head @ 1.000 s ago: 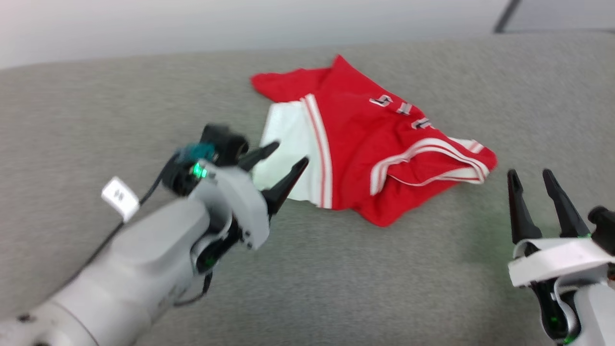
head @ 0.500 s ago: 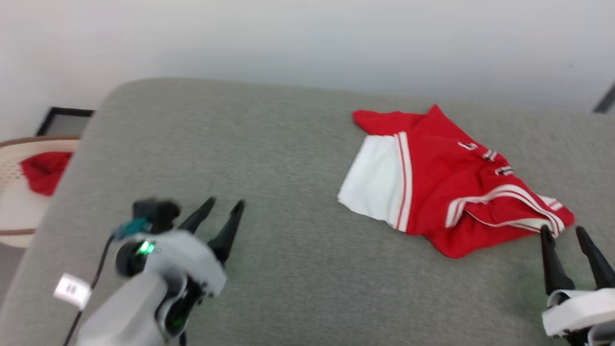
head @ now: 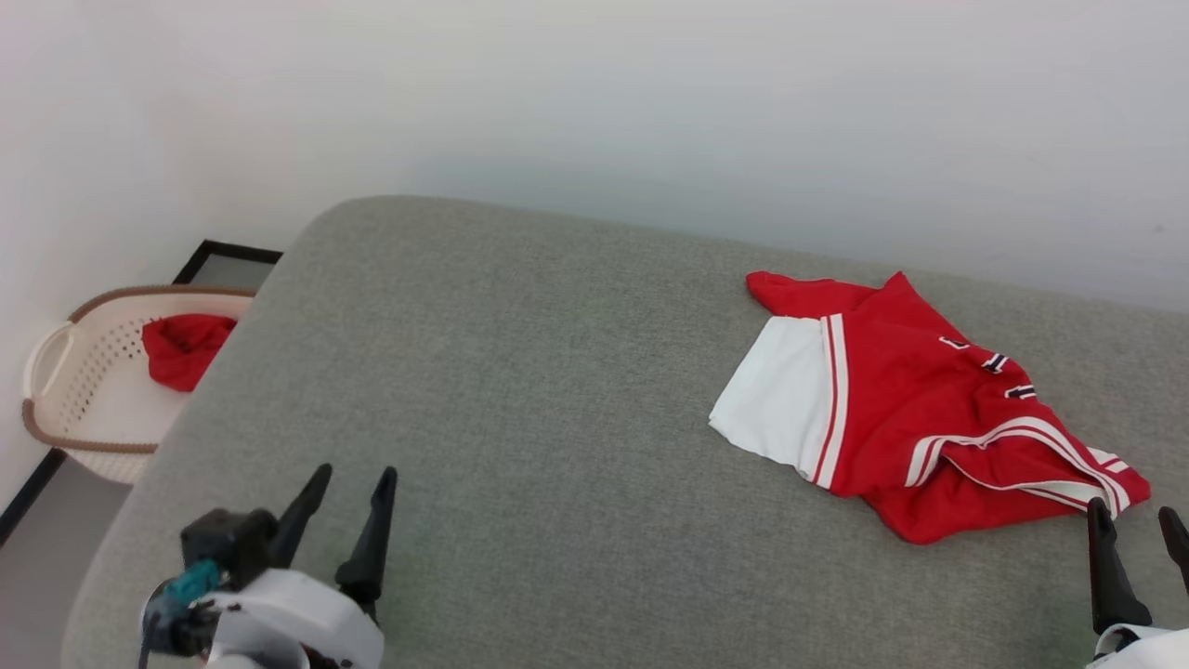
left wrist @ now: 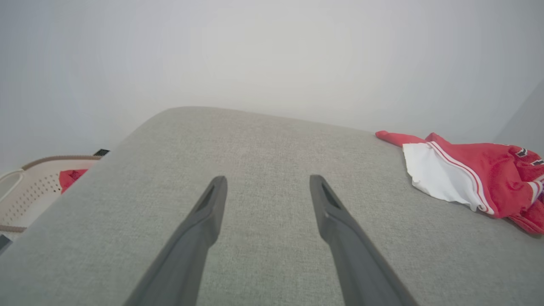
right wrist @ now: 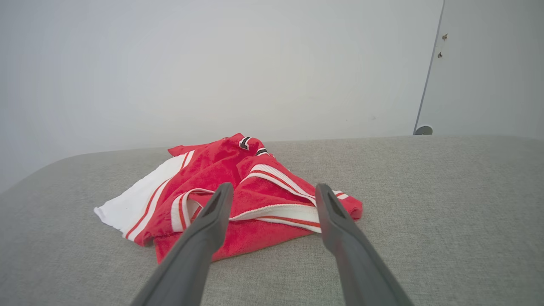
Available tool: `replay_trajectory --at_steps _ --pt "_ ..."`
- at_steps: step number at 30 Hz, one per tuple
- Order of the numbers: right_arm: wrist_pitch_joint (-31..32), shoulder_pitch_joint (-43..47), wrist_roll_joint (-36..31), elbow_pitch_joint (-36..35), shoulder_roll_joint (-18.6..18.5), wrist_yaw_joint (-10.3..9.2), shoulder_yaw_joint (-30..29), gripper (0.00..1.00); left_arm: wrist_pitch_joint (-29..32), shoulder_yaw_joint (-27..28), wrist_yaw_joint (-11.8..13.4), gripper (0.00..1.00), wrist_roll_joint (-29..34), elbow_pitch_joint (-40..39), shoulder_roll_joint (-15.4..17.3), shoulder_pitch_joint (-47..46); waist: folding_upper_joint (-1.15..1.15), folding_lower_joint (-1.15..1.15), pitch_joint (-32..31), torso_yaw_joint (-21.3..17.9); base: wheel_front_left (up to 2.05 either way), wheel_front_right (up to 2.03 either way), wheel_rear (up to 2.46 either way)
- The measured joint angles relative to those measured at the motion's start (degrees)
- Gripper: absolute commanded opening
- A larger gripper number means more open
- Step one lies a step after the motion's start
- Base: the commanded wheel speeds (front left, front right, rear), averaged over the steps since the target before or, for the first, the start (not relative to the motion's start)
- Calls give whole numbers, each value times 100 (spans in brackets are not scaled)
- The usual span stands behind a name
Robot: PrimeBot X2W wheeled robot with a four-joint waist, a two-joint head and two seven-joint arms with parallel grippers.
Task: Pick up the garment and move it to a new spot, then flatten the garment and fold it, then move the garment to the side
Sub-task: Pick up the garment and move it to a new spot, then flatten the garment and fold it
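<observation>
- Head view: the garment (head: pixel 929 418) lies crumpled on the right part of the grey cushion (head: pixel 520 372). Its long axis runs from far left to near right, with the white sleeve panel facing left and the striped trim bunched at the near right end.
- My right gripper (head: pixel 1135 509) is spread wide and empty, its tips just beside the garment's near right corner. My left gripper (head: pixel 355 472), also spread and empty, sits at the near left, well apart from the garment. I judge the right arm the nearer one for the pickup.
- Beyond the cushion's left edge stands a pale basket (head: pixel 56 372) with a small red cloth (head: pixel 186 346) in it; that cloth is not my target.
- Left wrist view: my two fingers frame bare cushion, and the garment (left wrist: pixel 480 178) lies far off to the right, white panel nearest me.
- Right wrist view: my open fingers point straight at the garment (right wrist: pixel 212 170), which lies ahead and slightly left, with the striped band crossing between the tips.
- Writing: black-and-white letter fragments show on the folded red cloth at its far side, too creased to read. I see no brand or label.
</observation>
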Motion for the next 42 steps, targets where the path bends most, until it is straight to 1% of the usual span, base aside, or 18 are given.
replay_trajectory --at_steps 2,5,9,14,22,32,34,36,39,42 --pt "13 37 -27 -74 19 0 -29 100 0 301 55 100 272 -288 -70 247 0 0 -17 -35 0 0 0" --pt "22 47 -52 -200 43 0 -83 100 0 612 55 100 658 -620 -170 601 0 0 -25 -125 0 0 0" --pt "8 62 -100 -344 97 0 -179 100 1 910 46 100 1123 -967 -257 856 0 0 -32 -244 0 0 0" --pt "-48 70 -170 -482 192 0 -193 100 0 1188 -13 100 1462 -1280 -394 1036 0 0 -64 -363 0 0 0" --pt "-171 114 -207 -544 346 0 -181 100 0 1401 -158 100 1591 -1210 -595 1259 0 0 -89 -443 0 0 0" --pt "-233 113 -209 -506 359 0 -108 100 0 1441 -297 100 1697 -1071 -745 1249 0 0 -104 -484 0 0 0" --pt "-232 102 -209 -499 353 0 -64 100 1 1374 -337 100 1682 -996 -759 1169 0 0 -91 -503 0 0 0" --pt "-231 27 -208 -502 346 0 -24 100 62 1265 -374 100 1709 -951 -701 896 0 0 -42 -525 0 0 0" --pt "-233 -110 -201 -538 344 0 56 100 300 1080 -447 100 1742 -865 -591 177 0 0 63 -575 0 0 0" --pt "-242 -244 -187 -549 390 0 157 100 680 846 -509 100 1713 -672 -475 -634 0 0 207 -663 0 0 0"
